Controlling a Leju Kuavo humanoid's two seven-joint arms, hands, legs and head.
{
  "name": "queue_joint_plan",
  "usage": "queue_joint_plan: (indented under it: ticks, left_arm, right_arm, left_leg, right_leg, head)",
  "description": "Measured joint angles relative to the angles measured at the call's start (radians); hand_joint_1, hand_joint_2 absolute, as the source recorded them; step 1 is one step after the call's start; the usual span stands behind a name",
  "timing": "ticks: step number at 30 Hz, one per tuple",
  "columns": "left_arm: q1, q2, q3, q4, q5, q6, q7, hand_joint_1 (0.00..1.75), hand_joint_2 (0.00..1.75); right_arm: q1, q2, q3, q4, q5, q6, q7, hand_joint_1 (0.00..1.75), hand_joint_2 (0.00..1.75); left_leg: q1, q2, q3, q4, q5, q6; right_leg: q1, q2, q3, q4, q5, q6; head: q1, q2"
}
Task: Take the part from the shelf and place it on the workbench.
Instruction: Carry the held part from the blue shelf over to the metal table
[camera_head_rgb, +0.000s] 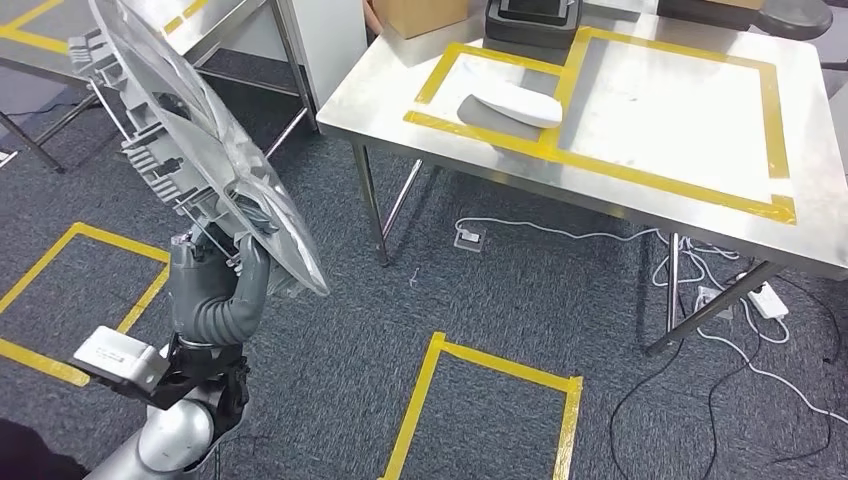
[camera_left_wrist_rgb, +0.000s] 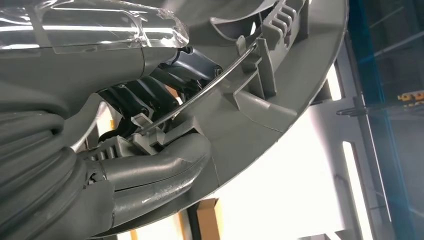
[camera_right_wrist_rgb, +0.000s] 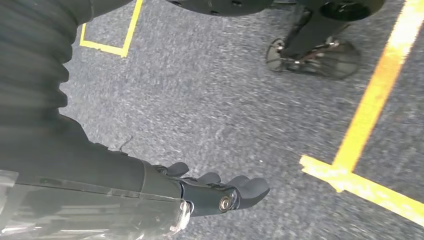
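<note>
One large grey-and-clear plastic part (camera_head_rgb: 200, 140) stands above the robot's left hand (camera_head_rgb: 215, 290), whose fingers are clamped around its lower edge. The left wrist view shows the fingers (camera_left_wrist_rgb: 155, 170) wrapped over ribs and a thin metal rod on the part's grey back, likely chosen because the ribs give a firmer hold than the smooth clear face. Ahead and to the right of that hand, well apart, is the steel tabletop (camera_head_rgb: 640, 110), marked with yellow tape; a white object (camera_head_rgb: 510, 103) lies on it. The right hand (camera_right_wrist_rgb: 220, 192) hangs over carpet, fingers apart, holding nothing.
</note>
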Motion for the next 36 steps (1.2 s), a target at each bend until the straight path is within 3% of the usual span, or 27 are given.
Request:
queue_joint_plan:
  ticks: [1,2,5,6,7,9,10,11,12,13,15,16,17,19,21,23,25,27,29,30,31,34,36]
  left_arm:
    - [0.004,0.000,0.001,0.000,0.001,0.000,-0.001,1.75,1.75]
    - [0.008,0.001,0.003,0.000,0.001,0.001,-0.001,1.75,1.75]
    - [0.022,0.001,0.005,0.005,0.002,0.001,-0.003,1.75,1.75]
    - [0.025,0.000,0.005,0.006,0.002,0.001,-0.004,1.75,1.75]
    - [0.027,0.000,0.005,0.007,0.003,0.001,-0.004,1.75,1.75]
    - [0.026,-0.001,0.005,0.007,0.004,0.001,-0.008,1.75,1.75]
    - [0.026,-0.002,0.005,0.007,0.004,0.001,-0.010,1.75,1.75]
    - [0.025,-0.003,0.006,0.007,0.005,0.001,-0.014,1.75,1.75]
    - [0.025,-0.004,0.006,0.008,0.006,0.001,-0.016,1.75,1.75]
    - [0.026,-0.005,0.005,0.009,0.008,0.000,-0.017,1.75,1.75]
    - [0.026,-0.007,0.005,0.013,0.009,0.000,-0.019,1.75,1.75]
    - [0.025,-0.008,0.005,0.015,0.009,-0.001,-0.021,1.75,1.75]
    - [0.025,-0.009,0.005,0.017,0.009,-0.001,-0.021,1.75,1.75]
    - [0.022,-0.012,0.005,0.020,0.009,-0.001,-0.022,1.75,1.75]
    - [0.019,-0.014,0.004,0.022,0.008,-0.002,-0.021,1.75,1.75]
    - [0.017,-0.016,0.004,0.024,0.003,-0.004,-0.016,1.75,1.75]
    - [0.016,-0.017,0.004,0.023,-0.003,-0.004,-0.008,1.75,1.75]
    - [0.012,-0.017,0.004,0.021,-0.009,-0.005,-0.003,1.75,1.75]
    - [0.010,-0.017,0.004,0.021,-0.012,-0.005,-0.001,1.75,1.75]
    - [0.010,-0.017,0.003,0.021,-0.013,-0.005,0.000,1.75,1.75]
    - [0.011,-0.017,0.003,0.021,-0.013,-0.005,0.000,1.75,1.75]
    - [0.008,-0.017,0.003,0.020,-0.019,-0.009,0.003,1.75,1.75]
    - [-0.004,-0.017,0.001,0.018,-0.031,-0.022,0.014,1.75,1.75]
  right_arm:
    - [0.001,0.000,0.001,0.000,0.000,0.000,0.001,0.00,1.75]
    - [0.002,0.000,0.003,0.000,0.001,0.000,0.001,0.00,1.75]
    - [0.007,0.000,0.009,0.000,0.004,0.001,0.003,0.00,1.75]
    - [0.006,-0.001,0.011,0.000,0.005,0.001,0.003,0.00,1.75]
    - [0.001,-0.002,0.013,0.000,0.006,0.001,0.004,0.00,1.75]
    - [-0.010,-0.004,0.016,0.000,0.006,0.000,0.004,0.00,1.75]
    - [-0.014,-0.004,0.017,0.000,0.005,0.000,0.004,0.00,1.75]
    - [-0.015,-0.004,0.018,-0.001,0.004,0.000,0.004,0.00,1.75]
    - [-0.014,-0.004,0.019,-0.001,0.003,0.000,0.003,0.00,1.75]
    - [-0.013,-0.005,0.019,-0.001,0.001,0.000,0.003,0.00,1.75]
    - [-0.011,-0.007,0.019,-0.001,-0.002,0.000,0.002,0.00,1.75]
    - [-0.010,-0.008,0.019,-0.001,-0.003,0.001,0.002,0.00,1.75]
    - [-0.009,-0.010,0.019,0.000,-0.003,0.001,0.002,0.00,1.75]
    - [-0.006,-0.013,0.019,0.000,-0.003,0.001,0.002,0.00,1.75]
    - [-0.004,-0.016,0.020,0.000,-0.003,0.002,0.002,0.00,1.75]
    - [-0.004,-0.016,0.021,0.000,-0.003,0.003,0.002,0.00,1.75]
    - [-0.005,-0.015,0.021,0.000,-0.003,0.004,0.002,0.00,1.75]
    - [-0.007,-0.014,0.021,0.000,-0.003,0.006,0.003,0.00,1.75]
    - [-0.007,-0.012,0.022,0.000,-0.003,0.008,0.004,0.00,1.75]
    - [-0.005,-0.010,0.023,0.000,-0.003,0.009,0.005,0.00,1.75]
    - [-0.003,-0.009,0.023,0.000,-0.003,0.009,0.005,0.00,1.75]
    - [-0.003,-0.005,0.025,0.000,-0.002,0.011,0.010,0.00,1.75]
    - [-0.004,-0.006,0.026,0.000,-0.002,0.012,0.025,0.00,1.75]
  left_leg:
    - [0.000,0.000,-0.029,-0.024,-0.018,0.000]
    - [0.000,0.001,-0.053,-0.062,0.008,0.000]
    - [-0.003,0.016,-0.094,-0.191,0.276,0.010]
    - [-0.006,0.019,-0.094,-0.205,0.332,0.019]
    - [-0.008,0.020,-0.089,-0.201,0.338,0.029]
    - [-0.006,0.017,-0.075,-0.197,0.320,0.042]
    - [-0.004,0.016,-0.067,-0.200,0.312,0.046]
    - [-0.002,0.014,-0.056,-0.203,0.303,0.050]
    - [-0.002,0.010,-0.044,-0.205,0.292,0.052]
    - [-0.002,0.006,-0.031,-0.206,0.280,0.053]
    - [-0.002,-0.002,-0.002,-0.207,0.256,0.053]
    - [-0.003,-0.005,0.015,-0.207,0.245,0.053]
    - [-0.004,-0.007,0.033,-0.209,0.233,0.052]
    - [-0.007,-0.011,0.063,-0.212,0.213,0.048]
    - [-0.008,-0.018,0.081,-0.212,0.199,0.040]
    - [-0.012,-0.024,0.089,-0.200,0.203,0.026]
    - [-0.015,-0.016,0.087,-0.175,0.186,0.016]
    - [-0.015,-0.002,0.056,-0.106,0.118,0.015]
    - [-0.014,0.001,-0.001,-0.004,0.059,0.010]
    - [-0.013,0.001,-0.020,0.022,0.054,0.005]
    - [-0.011,0.001,-0.024,0.017,0.071,0.001]
    - [-0.005,-0.003,0.026,-0.135,0.181,-0.005]
    - [-0.006,-0.006,0.039,-0.195,0.203,0.007]
  right_leg:
    - [0.000,0.003,0.030,-0.004,-0.020,0.002]
    - [-0.001,0.005,0.058,-0.006,-0.041,0.004]
    - [0.003,0.010,0.131,0.000,-0.115,0.016]
    - [0.004,0.010,0.149,0.003,-0.135,0.022]
    - [0.004,0.010,0.155,0.016,-0.142,0.027]
    - [0.001,0.006,0.118,0.097,-0.109,0.037]
    - [-0.001,0.002,0.074,0.166,-0.086,0.043]
    - [-0.004,-0.001,0.025,0.236,-0.082,0.051]
    - [-0.008,-0.006,-0.019,0.292,-0.103,0.059]
    - [-0.012,-0.008,-0.056,0.327,-0.145,0.065]
    - [-0.017,-0.011,-0.100,0.338,-0.230,0.071]
    - [-0.017,-0.012,-0.108,0.315,-0.241,0.069]
    - [-0.016,-0.012,-0.108,0.274,-0.216,0.064]
    - [-0.007,-0.012,-0.104,0.167,-0.102,0.043]
    - [0.004,-0.005,-0.109,0.106,-0.039,0.021]
    - [0.007,0.004,-0.102,0.086,-0.027,0.008]
    - [0.002,0.003,-0.083,0.067,0.010,0.004]
    - [-0.001,-0.001,-0.077,0.063,0.024,0.003]
    - [-0.002,-0.001,-0.081,0.064,0.024,0.002]
    - [-0.002,-0.001,-0.082,0.064,0.023,0.002]
    - [-0.002,0.000,-0.081,0.065,0.021,0.003]
    - [-0.005,0.007,-0.078,0.076,0.010,0.014]
    - [-0.004,0.010,-0.087,0.087,0.005,0.023]
  head:
    - [0.000,0.000]
    - [-0.001,0.000]
    - [0.002,0.000]
    - [0.004,0.000]
    - [0.005,0.000]
    - [0.006,0.000]
    - [0.006,0.000]
    - [0.006,0.000]
    - [0.006,0.000]
    - [0.007,0.000]
    - [0.007,0.000]
    - [0.007,0.000]
    - [0.007,0.000]
    - [0.006,0.000]
    - [0.006,0.000]
    - [0.007,0.000]
    - [0.004,0.000]
    - [0.001,0.000]
    - [-0.002,0.000]
    - [-0.002,0.000]
    - [-0.002,0.000]
    - [-0.002,0.000]
    - [-0.002,0.000]
